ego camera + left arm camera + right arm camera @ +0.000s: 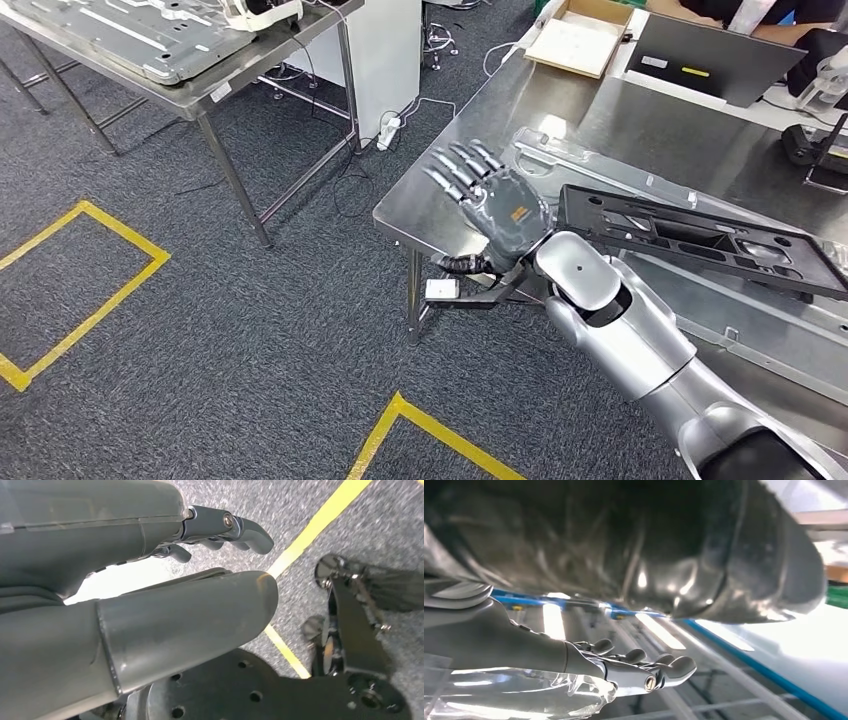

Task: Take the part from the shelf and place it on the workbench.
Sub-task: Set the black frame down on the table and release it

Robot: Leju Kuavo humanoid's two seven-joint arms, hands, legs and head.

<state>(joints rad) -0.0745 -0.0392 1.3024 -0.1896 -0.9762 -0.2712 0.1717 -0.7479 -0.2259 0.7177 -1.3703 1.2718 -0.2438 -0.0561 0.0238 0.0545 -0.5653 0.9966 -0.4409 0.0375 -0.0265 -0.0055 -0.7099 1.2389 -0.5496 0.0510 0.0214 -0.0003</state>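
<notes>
The part (700, 238), a flat black plastic frame with cut-outs, lies on the steel workbench (440, 205) on top of grey sheet pieces. My right hand (490, 192) hovers over the bench's near left corner, just left of the part's end, its fingers spread and holding nothing. In the right wrist view the right hand (644, 672) shows against the ceiling and its strip lights, with its own plastic-wrapped thumb (649, 545) close to the camera. My left hand (150, 595) hangs over the carpet with its fingers straight and nothing in them.
A second steel table (215, 85) carrying a grey metal panel stands at the far left. Yellow tape lines (90, 300) mark the grey carpet. A cardboard box (580, 38) and a laptop (715, 55) sit at the bench's far end, where a person (760, 15) is.
</notes>
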